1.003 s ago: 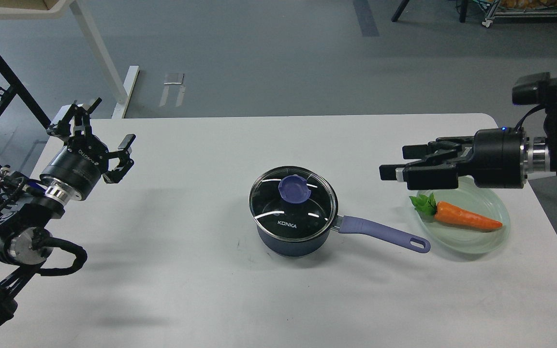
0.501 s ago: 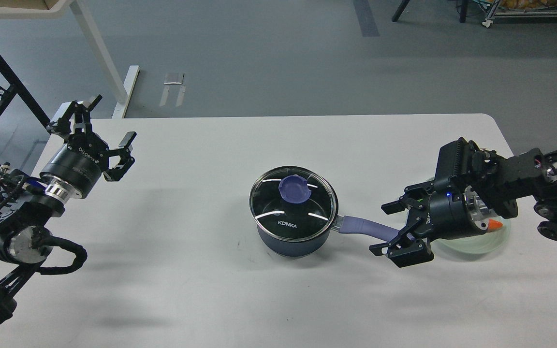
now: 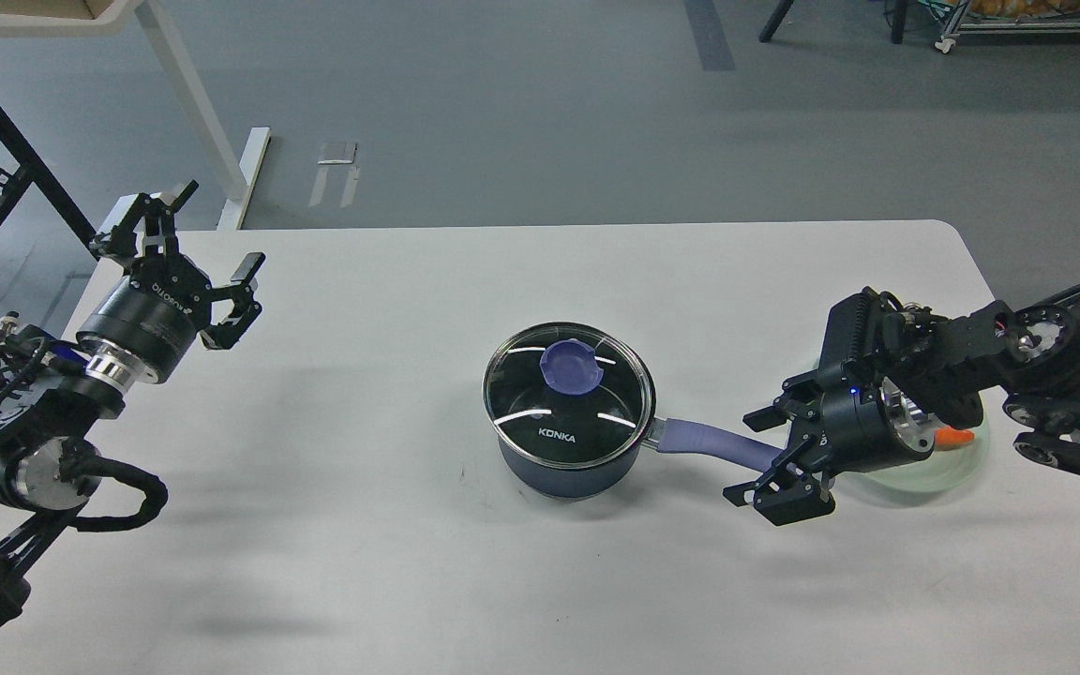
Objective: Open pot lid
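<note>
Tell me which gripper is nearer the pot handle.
Right. The right gripper is open, its fingers either side of the pot handle's far end. The left gripper, also open, hovers over the table's far-left corner, well away from the pot.

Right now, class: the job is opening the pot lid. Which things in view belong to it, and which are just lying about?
Belong to the job:
pot
glass lid
lid knob
pot handle
right tool, open around the handle's end
left tool, open, idle for now

Just lying about:
carrot
plate
</note>
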Robot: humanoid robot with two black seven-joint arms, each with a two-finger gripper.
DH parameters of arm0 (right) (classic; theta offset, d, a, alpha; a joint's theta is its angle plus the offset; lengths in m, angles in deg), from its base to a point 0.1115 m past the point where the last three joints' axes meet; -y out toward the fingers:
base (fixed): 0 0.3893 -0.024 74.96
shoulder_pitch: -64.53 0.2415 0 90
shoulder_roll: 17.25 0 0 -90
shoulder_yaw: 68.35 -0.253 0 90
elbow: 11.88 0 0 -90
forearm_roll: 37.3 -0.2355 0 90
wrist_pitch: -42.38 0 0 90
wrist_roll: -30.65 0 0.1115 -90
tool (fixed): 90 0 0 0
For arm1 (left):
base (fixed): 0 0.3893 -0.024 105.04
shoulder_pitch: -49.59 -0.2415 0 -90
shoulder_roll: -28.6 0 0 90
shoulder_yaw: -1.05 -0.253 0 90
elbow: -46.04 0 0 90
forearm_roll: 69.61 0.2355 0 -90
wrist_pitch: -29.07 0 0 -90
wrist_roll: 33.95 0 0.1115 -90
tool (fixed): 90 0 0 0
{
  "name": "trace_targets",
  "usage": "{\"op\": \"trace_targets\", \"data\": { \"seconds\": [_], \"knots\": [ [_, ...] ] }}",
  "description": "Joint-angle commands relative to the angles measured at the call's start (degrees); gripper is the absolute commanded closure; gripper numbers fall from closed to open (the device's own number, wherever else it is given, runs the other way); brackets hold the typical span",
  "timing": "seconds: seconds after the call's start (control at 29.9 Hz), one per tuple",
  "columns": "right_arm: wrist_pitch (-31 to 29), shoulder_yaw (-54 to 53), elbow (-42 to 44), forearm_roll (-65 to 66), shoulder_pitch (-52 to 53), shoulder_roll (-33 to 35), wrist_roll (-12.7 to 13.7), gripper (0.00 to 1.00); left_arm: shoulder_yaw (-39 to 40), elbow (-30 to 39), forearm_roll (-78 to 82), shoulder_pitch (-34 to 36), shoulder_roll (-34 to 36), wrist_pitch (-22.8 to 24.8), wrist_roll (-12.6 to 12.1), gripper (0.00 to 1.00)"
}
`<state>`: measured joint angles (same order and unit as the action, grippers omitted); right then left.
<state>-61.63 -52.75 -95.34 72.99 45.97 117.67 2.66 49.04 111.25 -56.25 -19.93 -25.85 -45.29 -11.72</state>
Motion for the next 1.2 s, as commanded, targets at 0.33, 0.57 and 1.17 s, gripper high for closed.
{"op": "trace_targets", "data": {
  "seconds": [0.33, 0.57, 1.17],
  "knots": [
    [0.04, 0.66, 0.40, 0.80, -0.08, 0.00, -0.01, 0.58, -0.01, 0.79, 0.00, 0.00, 0.05, -0.08, 0.01, 0.01],
    [0.13, 0.66, 0.40, 0.89, 0.01, 0.17, -0.01, 0.70, -0.44, 1.23, 2.01, 0.35, 0.05, -0.61, -0.08, 0.01],
    [0.30, 0.57, 0.49, 0.71, 0.10, 0.09, -0.01, 0.73, -13.26, 13.97, 72.72, 23.71, 0.32, -0.34, 5.77, 0.01]
  ]
}}
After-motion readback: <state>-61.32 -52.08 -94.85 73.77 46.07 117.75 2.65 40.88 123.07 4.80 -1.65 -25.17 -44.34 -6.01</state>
